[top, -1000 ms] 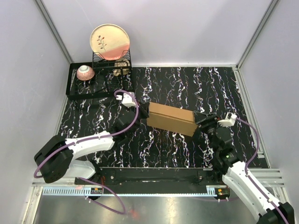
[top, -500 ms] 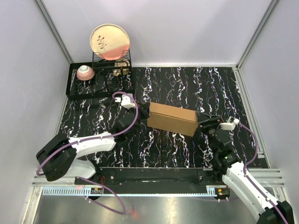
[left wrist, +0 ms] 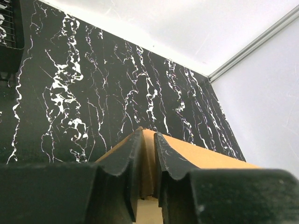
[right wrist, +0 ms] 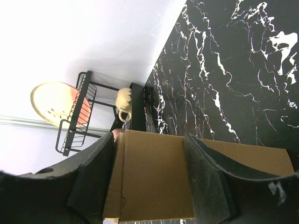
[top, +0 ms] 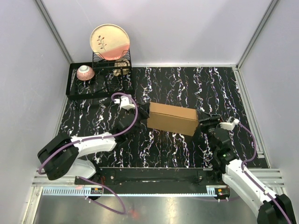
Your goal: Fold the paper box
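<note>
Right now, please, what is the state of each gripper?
Left gripper: closed on an edge of the paper box.
Right gripper: jaws wide astride the box end; grip cannot be told.

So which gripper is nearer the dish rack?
Left. The left gripper is at the paper box's left end, just right of the dish rack; the right gripper is at the box's opposite end, farther from it.

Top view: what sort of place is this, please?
Probably a robot test cell: plain white walls enclose a marble-look table, two arms are bolted at its near edge, and a dish rack stands in one corner.
</note>
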Tool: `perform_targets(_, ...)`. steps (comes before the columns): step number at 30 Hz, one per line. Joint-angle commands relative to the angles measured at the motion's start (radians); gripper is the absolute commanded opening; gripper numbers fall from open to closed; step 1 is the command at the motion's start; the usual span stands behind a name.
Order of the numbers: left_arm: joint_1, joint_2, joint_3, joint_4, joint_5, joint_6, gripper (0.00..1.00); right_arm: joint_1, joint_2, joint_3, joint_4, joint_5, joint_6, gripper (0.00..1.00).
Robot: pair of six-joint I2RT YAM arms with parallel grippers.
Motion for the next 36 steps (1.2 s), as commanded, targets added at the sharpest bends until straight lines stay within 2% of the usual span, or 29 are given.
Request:
perform_targets(1,-0.011,0.028,-0.073,-0.247,0.016,0.019,0.24,0.0,0.03,-0.108,-0.245,0.016,0.011,0.0)
perform_targets(2,-0.011,0.001,-0.073,-0.247,0.018,0.023,0.35,0.0,0.013,-0.108,-0.259,0.018,0.01,0.0)
perform_targets(5,-0.011,-0.061,-0.07,-0.241,0.032,0.051,0.55,0.0,-0.016,-0.108,-0.28,0.018,0.008,0.01)
perform_targets(9,0.004,-0.125,-0.047,-0.271,0.055,0.07,0.65,0.0,-0.029,-0.108,-0.284,0.015,-0.004,0.04)
perform_targets(15,0.07,-0.214,-0.044,-0.313,0.127,0.002,0.68,0.0,0.001,-0.108,-0.251,0.001,-0.024,0.07)
perform_targets(19,0.119,-0.227,-0.097,-0.212,0.249,-0.041,0.67,0.0,0.03,-0.108,-0.221,-0.008,-0.035,0.07)
perform_targets(23,0.124,-0.205,-0.16,-0.1,0.312,-0.094,0.63,0.0,0.037,-0.108,-0.21,-0.013,-0.044,0.07)
perform_targets(27,0.124,-0.216,-0.212,-0.04,0.319,-0.119,0.62,-0.001,0.028,-0.108,-0.205,-0.018,-0.058,0.08)
perform_targets(29,0.125,-0.246,-0.212,-0.062,0.291,-0.108,0.63,-0.001,0.033,-0.108,-0.198,-0.027,-0.07,0.09)
perform_targets(30,0.124,-0.257,-0.197,-0.123,0.276,-0.102,0.64,0.0,0.037,-0.108,-0.198,-0.031,-0.073,0.1)
perform_targets(34,0.124,-0.325,-0.159,-0.263,0.173,-0.061,0.66,0.0,0.065,-0.091,-0.187,-0.068,-0.094,0.21)
perform_targets(36,0.124,-0.348,-0.15,-0.314,0.138,-0.043,0.66,0.0,0.06,-0.068,-0.207,-0.076,-0.102,0.34)
